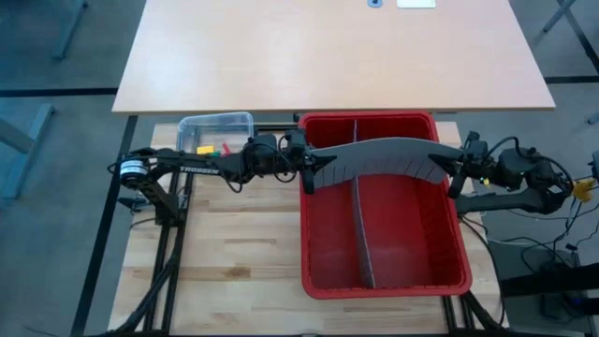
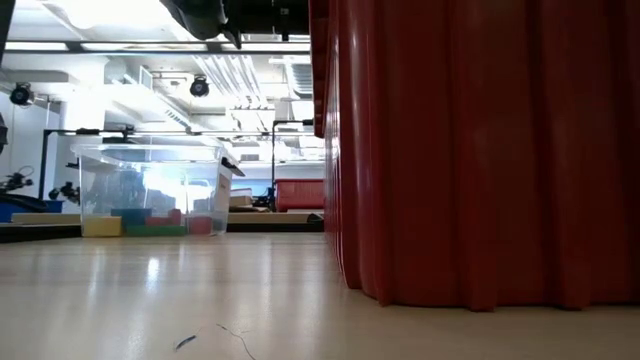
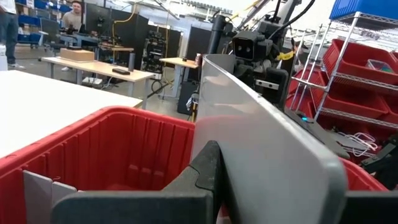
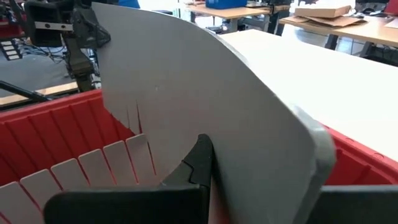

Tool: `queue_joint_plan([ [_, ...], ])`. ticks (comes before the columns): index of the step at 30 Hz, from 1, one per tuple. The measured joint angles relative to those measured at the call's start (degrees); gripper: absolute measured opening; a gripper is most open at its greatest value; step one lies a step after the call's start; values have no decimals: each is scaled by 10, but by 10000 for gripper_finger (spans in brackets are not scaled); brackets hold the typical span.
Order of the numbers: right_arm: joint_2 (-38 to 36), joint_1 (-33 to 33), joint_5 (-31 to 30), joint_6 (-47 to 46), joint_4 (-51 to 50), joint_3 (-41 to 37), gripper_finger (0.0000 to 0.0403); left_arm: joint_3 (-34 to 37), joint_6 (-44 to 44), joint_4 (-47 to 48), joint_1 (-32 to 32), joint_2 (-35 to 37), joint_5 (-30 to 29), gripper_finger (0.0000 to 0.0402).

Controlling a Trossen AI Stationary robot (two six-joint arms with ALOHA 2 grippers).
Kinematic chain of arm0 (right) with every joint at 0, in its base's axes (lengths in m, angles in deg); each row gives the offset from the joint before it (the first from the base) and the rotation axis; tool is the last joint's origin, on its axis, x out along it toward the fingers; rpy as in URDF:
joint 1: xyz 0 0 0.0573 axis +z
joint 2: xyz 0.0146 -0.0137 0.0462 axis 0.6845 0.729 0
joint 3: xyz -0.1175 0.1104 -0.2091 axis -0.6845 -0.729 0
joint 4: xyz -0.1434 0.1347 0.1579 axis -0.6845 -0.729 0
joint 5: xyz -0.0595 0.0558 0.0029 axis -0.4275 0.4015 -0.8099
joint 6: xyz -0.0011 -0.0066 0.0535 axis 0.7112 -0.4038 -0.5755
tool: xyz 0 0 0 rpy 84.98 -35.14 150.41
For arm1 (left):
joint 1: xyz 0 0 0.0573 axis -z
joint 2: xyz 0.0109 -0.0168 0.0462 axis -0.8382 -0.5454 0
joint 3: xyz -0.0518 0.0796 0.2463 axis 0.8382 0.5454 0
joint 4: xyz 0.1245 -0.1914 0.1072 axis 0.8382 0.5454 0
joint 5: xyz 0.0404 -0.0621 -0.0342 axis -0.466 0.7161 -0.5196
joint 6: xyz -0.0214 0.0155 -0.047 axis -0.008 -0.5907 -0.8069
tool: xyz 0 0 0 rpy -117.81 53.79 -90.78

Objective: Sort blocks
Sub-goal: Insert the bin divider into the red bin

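Note:
Several blocks [image 1: 213,148], red, yellow and green, lie in a small clear tub [image 1: 215,131] at the far left of the wooden table; in the low view the blocks [image 2: 130,225] rest on the tub's floor. No gripper is near them. A long grey slotted divider panel [image 1: 374,154] spans the red bin [image 1: 384,290] from left to right, bowed toward the far side. My left gripper [image 1: 307,167] is shut on its left end and my right gripper [image 1: 440,167] on its right end. My left gripper pinches the panel's left end [image 3: 249,155] between its two fingers, one finger [image 3: 199,180] on each face. The fingers come level from the table's left, along the panel. The panel stands on edge, slots down, over the bin's far half. My right gripper pinches the panel's right end [image 4: 249,149] between its two fingers, one finger [image 4: 193,168] on the slotted face. It reaches in almost level from the table's right, along the panel. The panel bends away in a curve toward the other arm.
A second grey divider [image 1: 360,225] stands lengthwise in the red bin, running near to far. In the low view the bin's wall [image 2: 480,150] fills the right half. A pale tabletop [image 1: 328,47] lies beyond the far edge. Cables hang by the right arm.

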Motion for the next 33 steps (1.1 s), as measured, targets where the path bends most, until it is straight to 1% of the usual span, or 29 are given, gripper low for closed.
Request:
queue_joint_plan([
  [10, 1, 0, 22, -1, 1, 19, 0, 0, 4, 5, 0, 11, 4, 0],
  [17, 1, 0, 43, -15, -8, 20, 0, 0, 2, 68, 0, 15, 5, 0],
  [28, 2, 0, 35, -5, -21, 21, 0, 0, 5, 83, 0, 28, 11, 0],
  [33, 10, 0, 42, -1, -1, 18, 0, 0, 6, 82, 0, 33, 11, 0],
])
